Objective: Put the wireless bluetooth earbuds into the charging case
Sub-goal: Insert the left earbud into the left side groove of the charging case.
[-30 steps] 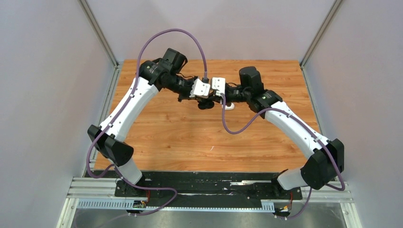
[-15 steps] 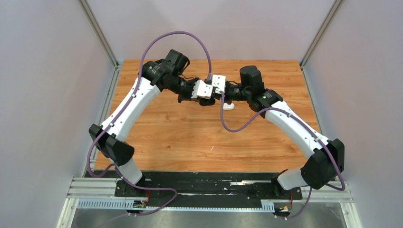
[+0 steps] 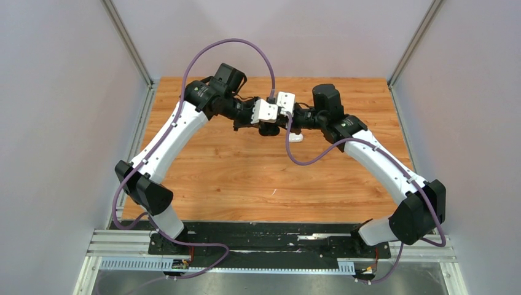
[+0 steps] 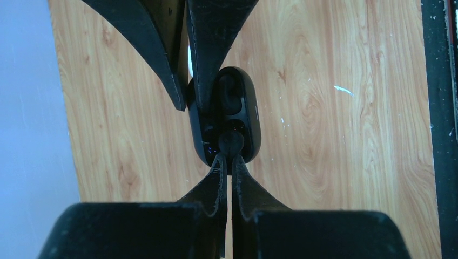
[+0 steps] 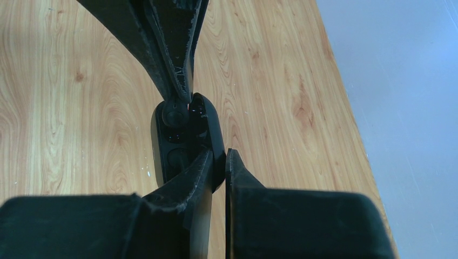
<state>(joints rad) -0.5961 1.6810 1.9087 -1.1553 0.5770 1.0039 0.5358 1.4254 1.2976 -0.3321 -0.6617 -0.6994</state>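
Pressing 1 black earbud [image 4: 231, 141] into the charging case [image 4: 248, 108], I read left gripper [image 4: 227, 157] clenched (tips on bud), right gripper [image 5: 217, 156] pinching the case wall; off-centre force could twist it free.

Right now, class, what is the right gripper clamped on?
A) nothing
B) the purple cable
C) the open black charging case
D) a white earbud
C: the right wrist view shows the right gripper with its fingers closed on the rim of the open black charging case.
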